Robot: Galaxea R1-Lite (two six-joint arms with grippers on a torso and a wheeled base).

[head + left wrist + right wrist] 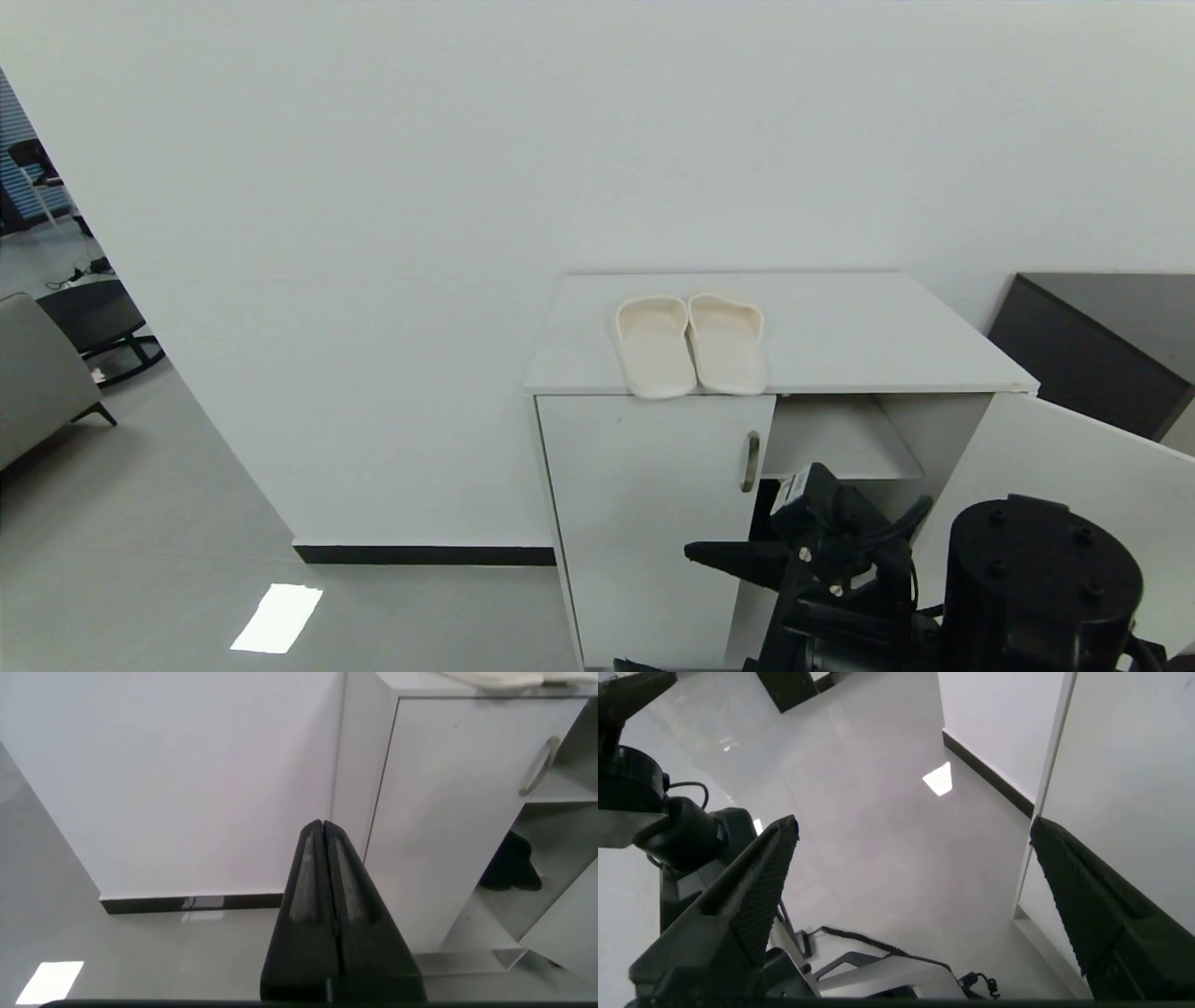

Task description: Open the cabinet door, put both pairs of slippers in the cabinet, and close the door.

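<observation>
One closed left tool (pixel 322 833) (right tool (pixel 913 831) agape)

The slippers (pixel 691 347) look like smooth, matt cream foam or rubber. The cabinet (pixel 644 523) has smooth matt white panels and a dull metal handle (pixel 750 461). The floor (pixel 168 551) is glossy grey. At three o'clock from the cabinet, a side unit (pixel 1102 345) is matt black. The right gripper (pixel 915 873) has jaws with ridged black pads.

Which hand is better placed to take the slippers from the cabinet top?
Probably right. The right hand is open beside the open door; the left hand is shut. The slippers lie on the cabinet.
</observation>
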